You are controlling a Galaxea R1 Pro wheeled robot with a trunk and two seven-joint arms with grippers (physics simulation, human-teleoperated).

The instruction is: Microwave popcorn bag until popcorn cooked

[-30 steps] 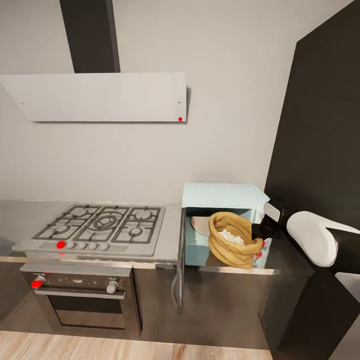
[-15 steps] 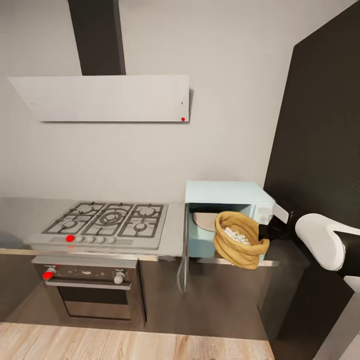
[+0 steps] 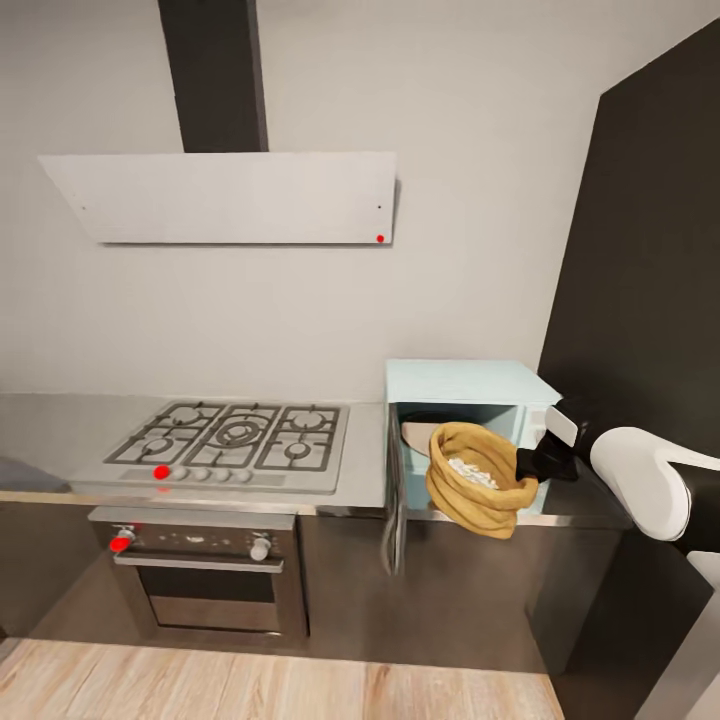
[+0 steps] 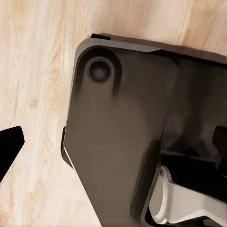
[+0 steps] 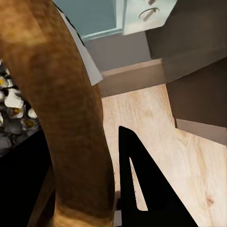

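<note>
Right gripper (image 3: 528, 468) clamped on rolled rim of popcorn bag (image 3: 470, 480), at 3 o'clock side of rim. Bag off the counter (image 3: 560, 508), in front of open microwave (image 3: 470, 395), tilted, popcorn (image 3: 468, 472) visible inside. Hob (image 3: 235, 445) at 9 o'clock of microwave. Left gripper (image 4: 113, 142) over wood floor (image 4: 33, 71); opening: cannot tell.

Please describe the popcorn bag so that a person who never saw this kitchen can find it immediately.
Look at the grey countertop right of the gas hob, where a pale blue microwave stands with its door open. In front of its opening, the right gripper holds the popcorn bag by its rim. It is the one tan, wrinkled sack, with small white pieces inside.
</note>
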